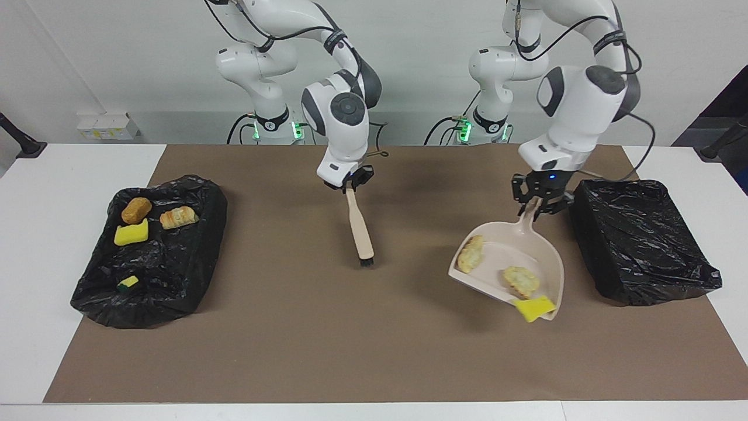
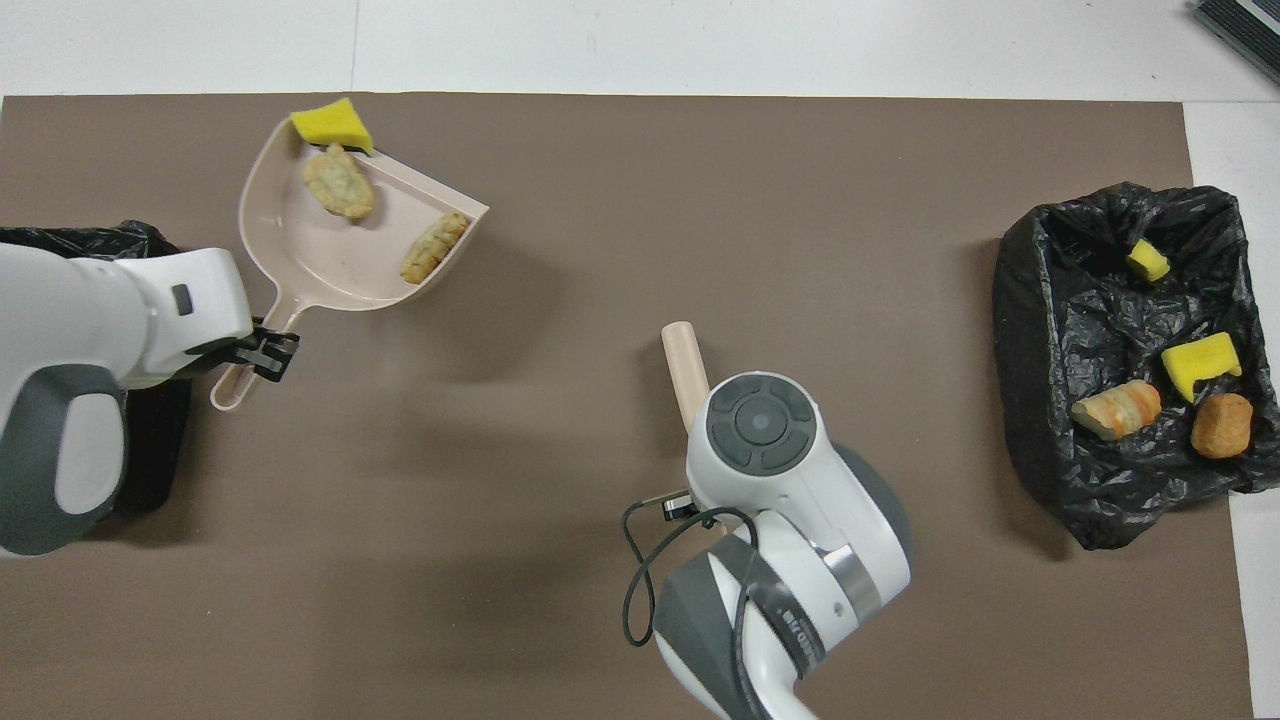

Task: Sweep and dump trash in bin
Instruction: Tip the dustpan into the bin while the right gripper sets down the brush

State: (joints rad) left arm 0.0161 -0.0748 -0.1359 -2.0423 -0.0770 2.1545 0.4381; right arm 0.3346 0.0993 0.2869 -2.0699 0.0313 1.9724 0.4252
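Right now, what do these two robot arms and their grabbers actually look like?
Both arms are glossy white with rounded segments, dark grey joint bands and round grey caps. Thin black cables loop along them. The left gripper and right gripper are small, black and two-fingered. Green lights glow at the bases.

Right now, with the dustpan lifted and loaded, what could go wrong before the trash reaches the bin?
1. The yellow sponge bit sits at the open lip of the dustpan and partly overhangs it, so a tilt may drop it on the mat.
2. The left tool grips only the thin handle; the pan may swivel.
3. The lined bin beside the pan has a raised wall that the pan could catch.
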